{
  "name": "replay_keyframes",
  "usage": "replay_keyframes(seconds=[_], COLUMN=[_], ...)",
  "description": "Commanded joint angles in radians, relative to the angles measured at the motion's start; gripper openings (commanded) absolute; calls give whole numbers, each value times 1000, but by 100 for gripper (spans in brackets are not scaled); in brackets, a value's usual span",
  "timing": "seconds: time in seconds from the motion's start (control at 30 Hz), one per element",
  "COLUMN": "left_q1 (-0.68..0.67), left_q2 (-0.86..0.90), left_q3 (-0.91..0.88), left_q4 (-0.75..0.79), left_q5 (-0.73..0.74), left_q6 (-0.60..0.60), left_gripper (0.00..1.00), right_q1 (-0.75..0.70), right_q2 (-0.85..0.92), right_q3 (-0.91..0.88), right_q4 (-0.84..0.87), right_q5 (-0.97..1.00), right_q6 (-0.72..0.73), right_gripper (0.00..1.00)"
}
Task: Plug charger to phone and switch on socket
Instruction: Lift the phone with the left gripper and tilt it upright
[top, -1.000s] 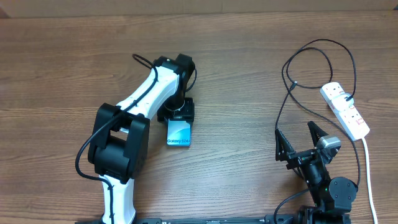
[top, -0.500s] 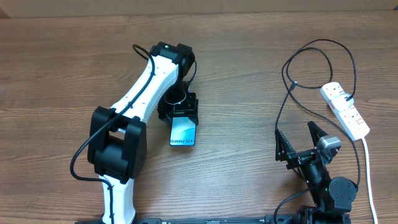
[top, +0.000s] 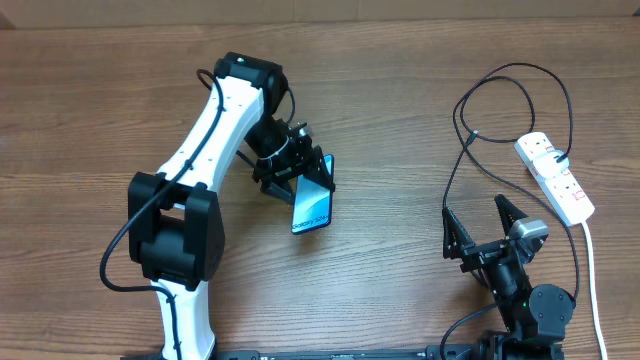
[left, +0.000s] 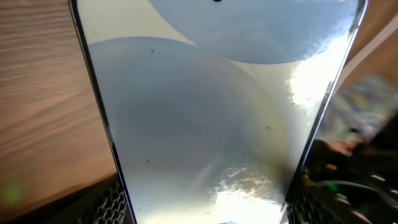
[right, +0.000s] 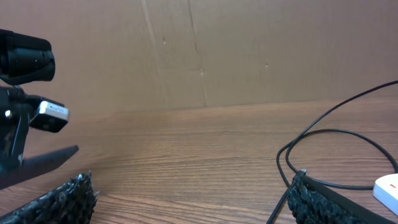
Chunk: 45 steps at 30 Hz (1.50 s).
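Overhead: left gripper (top: 303, 172) pinches the phone (top: 313, 205), long axis slanting toward the robot's base, its writing readable, while the right gripper (top: 480, 228) stands spread.

One phone (top: 312, 203), one charger (top: 474, 134), one socket (top: 556, 178), one table (top: 400, 80)

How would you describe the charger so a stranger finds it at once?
Look at the right side of the table, where the white socket lies. The charger is the cable looping beside it. It is thin and black, while the socket's own cord is thick and white.
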Motion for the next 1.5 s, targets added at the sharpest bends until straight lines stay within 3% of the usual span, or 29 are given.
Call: replay_keyframes(seconds=[0.0,0.7,1.47], left_q1=[24,126,160], left_q2=[1,1,1], left_q3=[32,32,32], left_q4=[-6,-41,-43], left_q5=[214,446,450], left_q6=[30,29,2], left_gripper=[37,37,36], right_q1=[-4,-4,-4], right_q2=[-8,-8,-8], right_q3=[-10,-10,-10], right_q4=[2,2,2], right_q5=[10,10,0], right_q6=[-8,-8,2], right_gripper=[100,100,100])
